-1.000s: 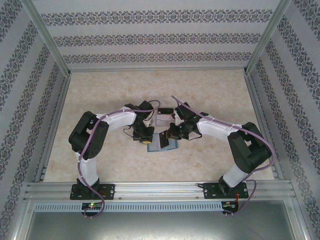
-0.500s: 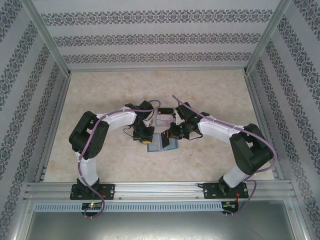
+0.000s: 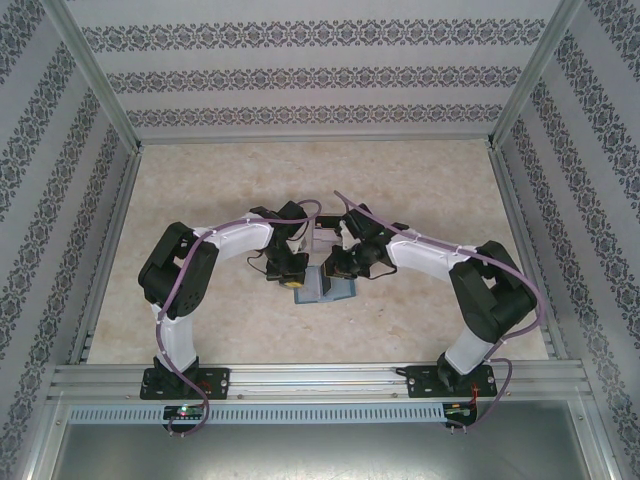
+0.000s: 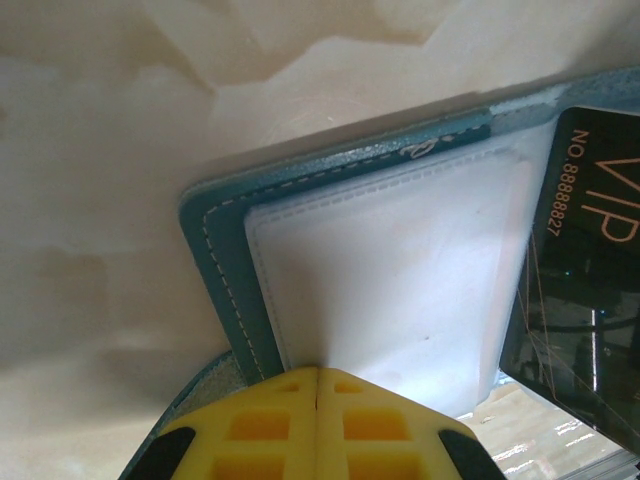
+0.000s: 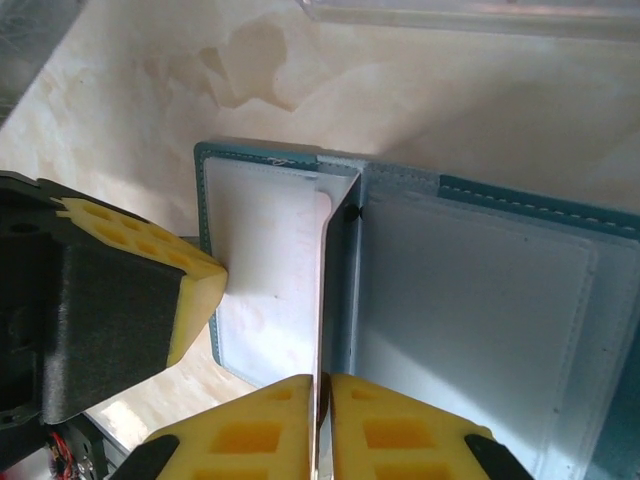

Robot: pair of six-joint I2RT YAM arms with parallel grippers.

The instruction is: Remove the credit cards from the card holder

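ok so my left gripper [image 4: 317, 372] is clenched, tips on the left panel of the card holder [image 5: 470, 300]; it's lying open on the table [image 3: 420, 190] between both arms; right gripper [image 5: 322, 380] pinches 1 dark VIP card [image 4: 590, 290] standing upright at the fold

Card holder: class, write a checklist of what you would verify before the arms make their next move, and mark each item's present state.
1. Card holder lies open on the table: ok.
2. Left gripper is shut, with its tips down on the holder: ok.
3. Right gripper pinches a thin sheet standing on edge at the fold: ok.
4. That sheet is a card and not a plastic sleeve: cannot tell.
5. Dark card is free of the holder: cannot tell.
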